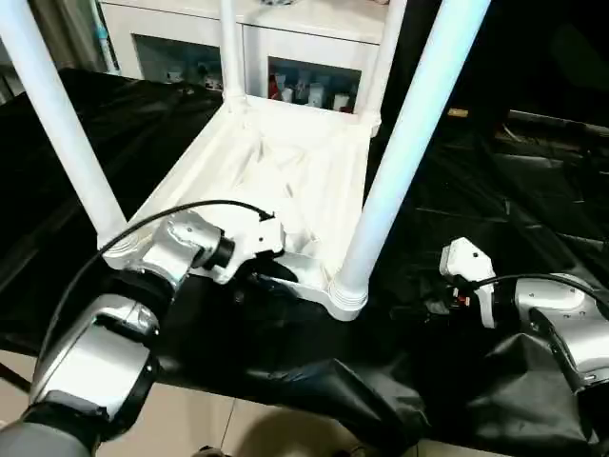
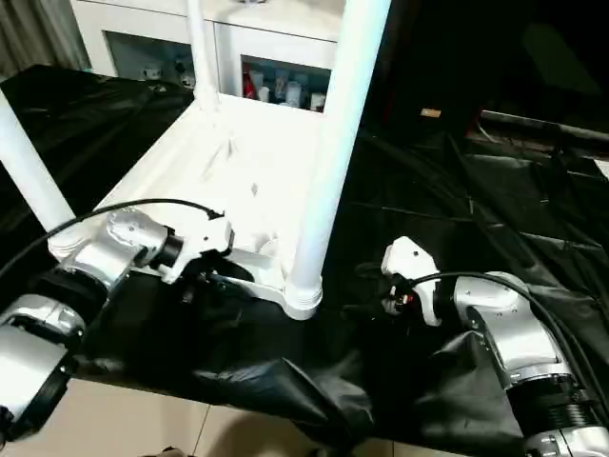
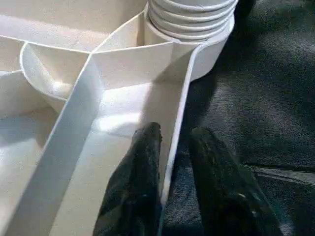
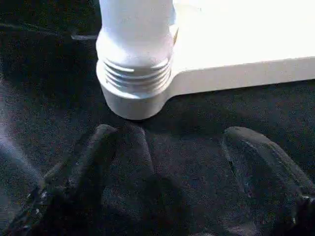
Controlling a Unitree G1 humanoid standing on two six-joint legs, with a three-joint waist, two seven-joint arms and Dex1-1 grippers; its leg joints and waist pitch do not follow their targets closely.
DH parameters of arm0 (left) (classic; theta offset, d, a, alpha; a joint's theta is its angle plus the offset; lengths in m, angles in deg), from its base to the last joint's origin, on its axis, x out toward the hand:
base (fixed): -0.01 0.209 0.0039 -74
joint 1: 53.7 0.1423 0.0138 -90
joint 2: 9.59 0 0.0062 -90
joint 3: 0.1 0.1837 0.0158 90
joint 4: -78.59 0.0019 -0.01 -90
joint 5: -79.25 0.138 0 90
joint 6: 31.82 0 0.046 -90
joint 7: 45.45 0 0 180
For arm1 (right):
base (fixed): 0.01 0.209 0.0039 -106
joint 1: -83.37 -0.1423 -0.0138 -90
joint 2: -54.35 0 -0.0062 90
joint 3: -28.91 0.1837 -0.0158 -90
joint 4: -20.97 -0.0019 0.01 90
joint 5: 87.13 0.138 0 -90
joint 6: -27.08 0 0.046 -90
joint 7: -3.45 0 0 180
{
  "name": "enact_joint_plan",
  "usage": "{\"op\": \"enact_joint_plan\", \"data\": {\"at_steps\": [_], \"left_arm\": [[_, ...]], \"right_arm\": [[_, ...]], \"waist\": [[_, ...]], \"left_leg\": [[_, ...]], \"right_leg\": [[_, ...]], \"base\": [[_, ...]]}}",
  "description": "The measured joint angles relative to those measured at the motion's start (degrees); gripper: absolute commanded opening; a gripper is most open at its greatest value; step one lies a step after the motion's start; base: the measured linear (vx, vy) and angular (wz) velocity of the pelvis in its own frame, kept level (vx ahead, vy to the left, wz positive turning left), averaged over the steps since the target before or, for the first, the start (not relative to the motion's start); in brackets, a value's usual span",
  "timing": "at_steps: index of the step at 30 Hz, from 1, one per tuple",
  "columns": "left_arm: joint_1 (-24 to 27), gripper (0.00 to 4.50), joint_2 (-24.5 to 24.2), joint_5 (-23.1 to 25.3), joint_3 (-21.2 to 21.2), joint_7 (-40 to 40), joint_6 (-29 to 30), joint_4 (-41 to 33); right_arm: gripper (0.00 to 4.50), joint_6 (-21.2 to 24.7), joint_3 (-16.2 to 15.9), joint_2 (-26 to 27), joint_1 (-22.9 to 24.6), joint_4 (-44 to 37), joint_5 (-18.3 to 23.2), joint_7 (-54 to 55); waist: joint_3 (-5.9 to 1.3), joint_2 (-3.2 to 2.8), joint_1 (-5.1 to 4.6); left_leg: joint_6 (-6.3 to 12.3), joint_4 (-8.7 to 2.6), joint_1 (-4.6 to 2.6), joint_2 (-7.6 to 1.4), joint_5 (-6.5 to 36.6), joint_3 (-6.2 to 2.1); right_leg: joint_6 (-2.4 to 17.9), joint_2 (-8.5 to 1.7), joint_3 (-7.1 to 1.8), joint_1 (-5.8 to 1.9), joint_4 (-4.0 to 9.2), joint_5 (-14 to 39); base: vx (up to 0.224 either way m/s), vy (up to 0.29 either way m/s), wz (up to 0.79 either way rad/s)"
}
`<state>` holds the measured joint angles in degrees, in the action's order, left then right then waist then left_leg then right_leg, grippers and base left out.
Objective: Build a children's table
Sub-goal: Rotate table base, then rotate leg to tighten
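We straddle the near rim (image 3: 178, 128) of the upturned children's table (image 1: 285, 181) on the black-draped work table (image 1: 495, 190) with our left gripper (image 3: 172, 147), fingers narrowed either side, while our right gripper (image 4: 172, 147) gapes wide just short of the nearest upright leg (image 1: 404, 133).

Crumpled black cloth (image 1: 495, 171) drapes the desk; behind it, a white cabinet (image 1: 314, 38) displays small bottles (image 1: 309, 92) behind glass.
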<state>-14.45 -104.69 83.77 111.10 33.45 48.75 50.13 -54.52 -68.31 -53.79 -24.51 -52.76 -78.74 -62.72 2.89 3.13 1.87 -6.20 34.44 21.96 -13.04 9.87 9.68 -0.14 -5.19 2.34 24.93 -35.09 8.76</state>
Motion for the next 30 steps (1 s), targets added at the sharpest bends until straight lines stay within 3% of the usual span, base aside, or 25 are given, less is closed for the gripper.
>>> {"op": "enact_joint_plan", "data": {"at_steps": [13, 17, 23, 28, 30], "left_arm": [[0.2, 0.09, 1.7, 1.7, -0.1, -1.9, 0.4, -0.5], [4.5, 0.04, 2.8, 0.5, -2.1, -5.3, 4.6, -7.1], [9.7, 0.04, 3.5, 0.2, -3.0, -11.1, 10.5, -16.8], [10.5, 0.04, 3.6, 0.2, -3.4, -12.1, 11.1, -18.1], [11.2, 0.00, 3.1, 0.3, -3.4, -12.2, 11.0, -18.8]], "right_arm": [[3.80, 0.2, 0.8, 2.0, 0.1, -0.9, 0.6, 4.1], [3.80, 1.3, 2.0, 4.1, 1.1, -2.8, 1.3, 6.8], [3.80, 2.1, 0.5, 4.8, 3.3, -3.8, 2.0, 6.4], [3.80, 1.6, 0.3, 5.5, 3.2, -3.8, 2.0, 7.1], [4.14, 0.6, 0.4, 7.3, 2.1, -2.1, 1.4, 9.1]], "waist": [[-0.07, -0.14, -0.46], [-0.21, -0.37, -0.80], [-0.42, -0.85, -1.63], [-0.48, -0.94, -1.98], [-0.52, -1.00, -2.39]], "left_leg": [[0.03, -0.04, -0.03, 0.01, 0.0, 0.04], [0.03, -0.13, -0.11, 0.01, 0.0, 0.04], [0.03, -0.18, -0.19, 0.02, 0.0, 0.05], [0.02, -0.21, -0.26, 0.02, 0.0, 0.04], [0.02, -0.22, -0.31, 0.03, 0.0, 0.04]], "right_leg": [[0.0, 0.01, -0.03, -0.01, 0.06, 0.0], [0.0, 0.02, -0.03, -0.06, 0.05, 0.0], [-0.1, 0.03, -0.04, -0.08, 0.06, 0.1], [-0.4, 0.03, -0.02, -0.05, 0.06, 0.2], [-0.4, 0.03, -0.03, -0.05, 0.06, 0.2]], "base": [[0.000, 0.000, 0.00], [0.000, 0.000, 0.00], [0.000, 0.000, 0.00], [0.000, 0.000, 0.00], [0.000, 0.000, 0.00]]}}
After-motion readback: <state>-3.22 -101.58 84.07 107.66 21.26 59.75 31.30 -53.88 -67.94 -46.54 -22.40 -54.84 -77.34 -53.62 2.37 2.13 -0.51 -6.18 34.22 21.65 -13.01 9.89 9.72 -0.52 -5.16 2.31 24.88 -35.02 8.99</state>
